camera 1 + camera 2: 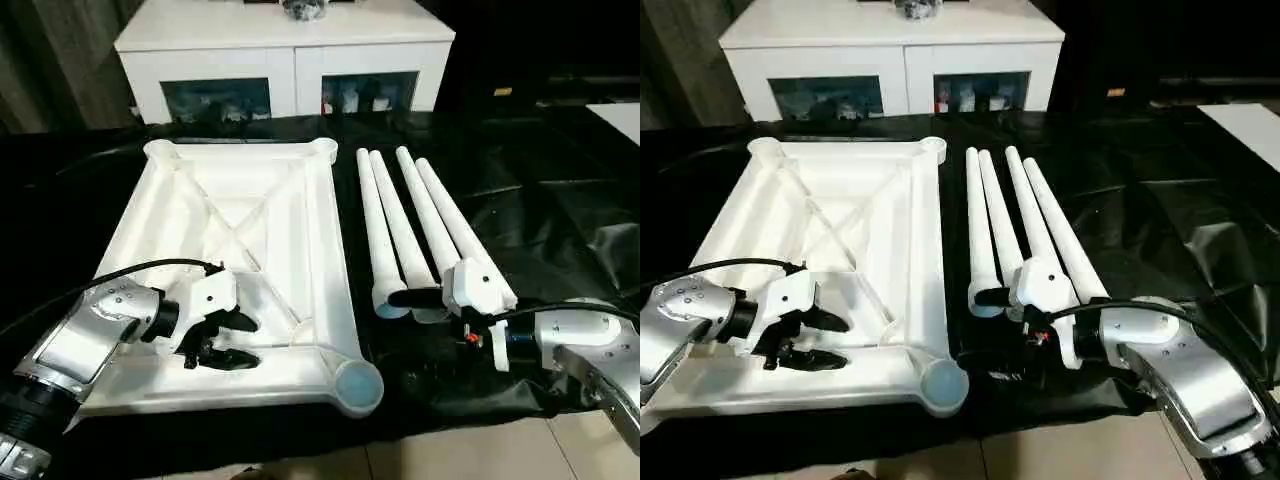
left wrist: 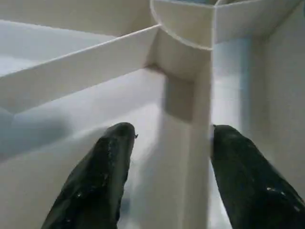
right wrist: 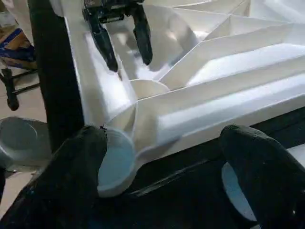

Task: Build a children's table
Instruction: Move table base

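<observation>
Your left gripper (image 1: 222,342), fingers apart and holding nothing, sits inside the upside-down table top (image 1: 310,230) straddling a rib near its front corner socket (image 1: 357,386), likely to steady it, while your right gripper (image 1: 432,299) gapes empty by the four legs (image 1: 415,225) lying alongside.
</observation>
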You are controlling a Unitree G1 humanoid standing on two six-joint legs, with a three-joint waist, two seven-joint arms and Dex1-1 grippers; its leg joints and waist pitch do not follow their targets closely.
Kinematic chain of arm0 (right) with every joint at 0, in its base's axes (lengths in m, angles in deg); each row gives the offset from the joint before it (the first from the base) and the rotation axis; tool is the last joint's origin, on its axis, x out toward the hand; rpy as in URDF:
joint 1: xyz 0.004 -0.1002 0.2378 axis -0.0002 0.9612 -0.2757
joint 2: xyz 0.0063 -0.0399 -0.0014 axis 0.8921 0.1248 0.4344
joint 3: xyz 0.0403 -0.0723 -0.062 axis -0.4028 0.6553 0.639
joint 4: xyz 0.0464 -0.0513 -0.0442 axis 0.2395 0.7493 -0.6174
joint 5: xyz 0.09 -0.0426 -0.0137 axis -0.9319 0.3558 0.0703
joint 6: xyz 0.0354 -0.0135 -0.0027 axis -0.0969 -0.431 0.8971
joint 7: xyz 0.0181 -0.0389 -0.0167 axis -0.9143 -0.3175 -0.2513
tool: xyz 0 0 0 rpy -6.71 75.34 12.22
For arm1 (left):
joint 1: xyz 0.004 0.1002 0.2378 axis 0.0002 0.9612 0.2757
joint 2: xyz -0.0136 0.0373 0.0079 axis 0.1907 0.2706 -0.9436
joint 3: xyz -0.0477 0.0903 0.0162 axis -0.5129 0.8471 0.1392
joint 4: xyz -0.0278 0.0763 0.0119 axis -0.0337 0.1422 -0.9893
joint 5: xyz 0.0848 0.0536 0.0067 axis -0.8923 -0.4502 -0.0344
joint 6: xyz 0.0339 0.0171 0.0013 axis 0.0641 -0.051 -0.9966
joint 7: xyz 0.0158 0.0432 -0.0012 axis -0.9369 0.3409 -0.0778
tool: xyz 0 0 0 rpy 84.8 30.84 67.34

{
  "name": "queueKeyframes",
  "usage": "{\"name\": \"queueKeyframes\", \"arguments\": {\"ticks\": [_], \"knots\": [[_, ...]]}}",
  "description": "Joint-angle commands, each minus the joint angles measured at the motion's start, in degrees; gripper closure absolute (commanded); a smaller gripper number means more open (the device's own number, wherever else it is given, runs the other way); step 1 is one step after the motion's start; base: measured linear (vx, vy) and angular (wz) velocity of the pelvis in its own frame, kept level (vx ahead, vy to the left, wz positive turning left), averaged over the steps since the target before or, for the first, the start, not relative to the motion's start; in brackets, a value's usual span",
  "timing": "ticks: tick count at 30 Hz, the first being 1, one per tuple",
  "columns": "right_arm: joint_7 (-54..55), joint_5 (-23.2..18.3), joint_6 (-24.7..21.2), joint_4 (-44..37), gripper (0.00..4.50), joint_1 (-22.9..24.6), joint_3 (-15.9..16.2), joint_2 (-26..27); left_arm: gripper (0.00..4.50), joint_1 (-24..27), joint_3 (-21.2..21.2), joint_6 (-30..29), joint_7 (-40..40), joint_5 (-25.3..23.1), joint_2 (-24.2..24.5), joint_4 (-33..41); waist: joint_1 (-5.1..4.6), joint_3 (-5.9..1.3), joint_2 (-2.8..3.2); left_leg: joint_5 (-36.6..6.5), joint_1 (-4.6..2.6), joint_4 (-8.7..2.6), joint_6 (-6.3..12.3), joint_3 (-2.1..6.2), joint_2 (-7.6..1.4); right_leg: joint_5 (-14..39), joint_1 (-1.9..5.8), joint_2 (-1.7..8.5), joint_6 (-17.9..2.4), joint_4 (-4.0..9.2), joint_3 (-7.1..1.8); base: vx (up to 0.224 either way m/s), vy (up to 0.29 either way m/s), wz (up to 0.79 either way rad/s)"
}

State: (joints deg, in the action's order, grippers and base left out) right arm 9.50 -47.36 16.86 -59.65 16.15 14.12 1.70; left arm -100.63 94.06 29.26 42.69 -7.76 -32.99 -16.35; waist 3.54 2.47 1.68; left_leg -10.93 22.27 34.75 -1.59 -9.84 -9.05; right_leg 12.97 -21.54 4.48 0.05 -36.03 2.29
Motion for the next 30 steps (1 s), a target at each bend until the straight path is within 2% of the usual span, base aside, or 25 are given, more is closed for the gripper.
{"name": "queueKeyframes", "arguments": {"ticks": [1, 3, 5, 7, 9, 12, 16, 17, 19, 25, 30], "knots": [[-0.50, 0.89, 0.47, 0.00, 0.28, -0.43, 0.71, -0.06, 1.99, -1.30, 0.35, 1.02, -1.17, -1.77, 0.46, -1.06, 0.29, -3.60, -0.13, -6.04, -1.44, -4.10, 4.48, 1.46, -3.91, -5.51, 1.94, 4.19, -15.10, 3.18, -2.18, 0.000, 0.000, 0.00], [-0.36, 0.97, 0.45, 0.03, 0.28, -0.48, 0.87, 0.11, 2.14, -1.44, 0.36, -0.35, -1.37, -2.03, 0.56, -1.32, 0.30, -3.32, -0.14, -8.24, -1.53, -4.33, 3.88, 1.37, -4.02, -1.95, 1.80, 4.19, -15.01, 3.48, -2.24, 0.000, 0.000, 0.00], [-0.33, 1.31, 0.67, 0.01, 0.28, -0.35, 1.19, 0.14, 2.26, -1.13, 0.88, -1.42, -0.45, -2.42, 1.35, -1.01, 0.24, -2.97, -0.15, -11.58, -1.67, -4.73, 2.41, 1.39, -4.11, 3.34, 1.65, 4.17, -14.50, 3.85, -2.28, 0.000, 0.000, 0.00], [-0.34, 1.51, 0.78, 0.11, 0.28, -0.36, 1.31, 0.15, 2.44, -0.94, 1.13, -1.55, -0.12, -2.60, 1.80, -1.03, 0.18, -2.59, -0.06, -16.02, -1.95, -5.14, 0.19, 1.47, -4.13, 10.01, 1.34, 4.19, -13.31, 4.43, -2.49, 0.000, 0.000, 0.00], [-0.34, 1.58, 0.82, 0.18, 0.28, -0.40, 1.35, 0.15, 2.60, -0.75, 1.21, -1.83, 0.02, -2.76, 2.02, -0.90, 0.15, -2.54, -0.08, -18.22, -2.12, -5.31, -1.11, 1.58, -4.17, 13.31, 1.25, 4.33, -12.38, 4.66, -2.64, 0.000, 0.000, 0.00], [-0.21, 1.76, 0.93, 0.36, 0.28, -0.49, 1.38, 0.28, 2.82, -0.41, 1.29, -2.25, 0.05, -3.50, 2.29, -0.60, 0.19, -2.64, -0.01, -17.83, -2.17, -5.33, -1.62, 1.59, -4.18, 12.06, 1.09, 4.25, -12.02, 4.63, -2.70, 0.000, 0.000, 0.00], [-0.18, 2.37, 1.44, 0.76, 0.28, -0.51, 1.72, 0.34, 3.04, -0.06, 1.07, -3.27, -0.63, -4.04, 2.27, -0.71, 0.22, -2.83, -0.03, -15.63, -1.95, -5.19, -0.95, 1.53, -4.13, 8.83, 1.23, 4.27, -12.44, 4.39, -2.64, 0.000, 0.000, 0.00], [-0.20, 2.55, 1.59, 0.84, 0.28, -0.51, 1.80, 0.34, 3.33, -0.01, 0.87, -3.48, -0.78, -3.90, 2.12, -0.78, 0.19, -2.84, -0.04, -15.36, -1.90, -5.18, -0.83, 1.52, -4.11, 8.36, 1.25, 4.22, -12.57, 4.35, -2.62, 0.000, 0.000, 0.00], [-0.21, 2.67, 1.57, 0.92, 0.28, -0.52, 1.80, 0.40, 3.45, 0.10, 0.63, -3.95, -0.87, -3.58, 1.97, -0.78, 0.23, -2.88, -0.04, -14.84, -1.89, -5.09, -0.45, 1.48, -4.06, 7.48, 1.30, 4.23, -13.09, 4.29, -2.58, 0.000, 0.000, 0.00], [-0.39, 0.80, -0.04, 0.11, 0.28, -0.07, 1.20, 0.90, 3.85, 0.63, -0.12, -6.80, -1.95, -3.69, 2.11, -0.17, 0.25, -2.66, 0.04, -17.11, -2.03, -5.27, -0.99, 1.51, -4.12, 11.08, 1.14, 4.24, -12.61, 4.59, -2.62, 0.000, 0.000, 0.00], [0.16, 0.83, 0.18, 0.13, 0.28, -0.20, 1.08, 1.47, 4.14, 1.98, -1.77, -9.02, -5.21, -4.01, 1.96, 0.53, 0.18, -2.52, 0.09, -18.92, -2.07, -5.36, -1.63, 1.59, -4.07, 13.57, 0.95, 4.26, -12.06, 4.89, -2.69, 0.000, 0.000, 0.00]]}}
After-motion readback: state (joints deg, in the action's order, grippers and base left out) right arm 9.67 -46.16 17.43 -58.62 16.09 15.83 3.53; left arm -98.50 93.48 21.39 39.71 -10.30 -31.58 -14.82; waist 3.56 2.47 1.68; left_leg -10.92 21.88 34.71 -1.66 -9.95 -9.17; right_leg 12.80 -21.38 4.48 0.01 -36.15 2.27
